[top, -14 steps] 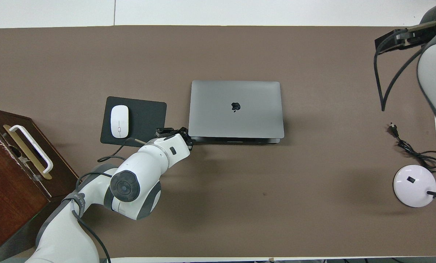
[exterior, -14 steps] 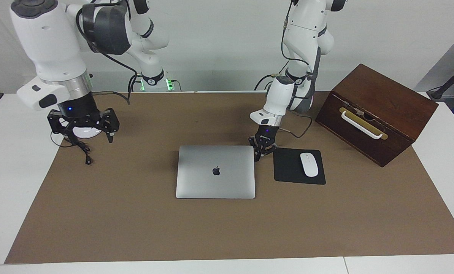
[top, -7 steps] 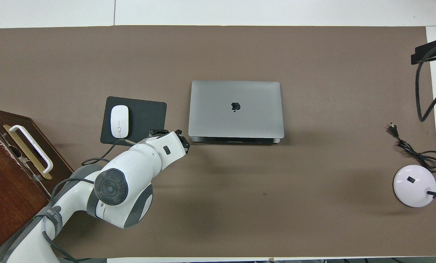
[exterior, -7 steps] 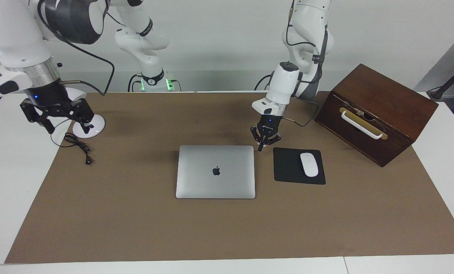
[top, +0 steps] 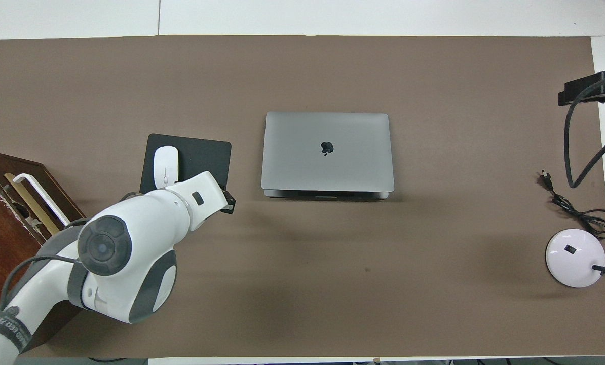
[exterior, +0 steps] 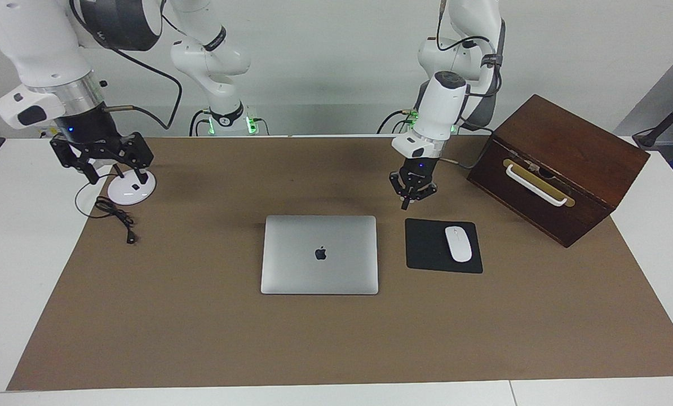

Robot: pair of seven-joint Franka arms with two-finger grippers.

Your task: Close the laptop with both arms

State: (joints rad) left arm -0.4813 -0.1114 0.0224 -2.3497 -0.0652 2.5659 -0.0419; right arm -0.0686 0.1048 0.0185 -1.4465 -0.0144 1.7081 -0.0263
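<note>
The silver-grey laptop [exterior: 319, 254] [top: 327, 151] lies flat in the middle of the brown mat with its lid down and the apple logo up. My left gripper [exterior: 407, 203] hangs shut in the air, with nothing in it, over the mat beside the mouse pad's robot-side edge and clear of the laptop. From overhead its wrist hides it, and only the left gripper's tip [top: 227, 201] shows. My right gripper [exterior: 118, 176] [top: 586, 91] is open and empty, raised high at the right arm's end of the table.
A black mouse pad [exterior: 426, 248] [top: 201, 154] with a white mouse [exterior: 458, 243] [top: 164, 162] lies beside the laptop. A dark wooden box [exterior: 556, 169] [top: 3, 223] stands at the left arm's end. A white round base [exterior: 133, 193] [top: 575, 257] and a black cable [exterior: 116, 217] [top: 571, 210] lie at the right arm's end.
The left gripper has lifted off the laptop's corner and drawn back toward its base. The right gripper has shifted a little at its own end of the table. The laptop has stayed still.
</note>
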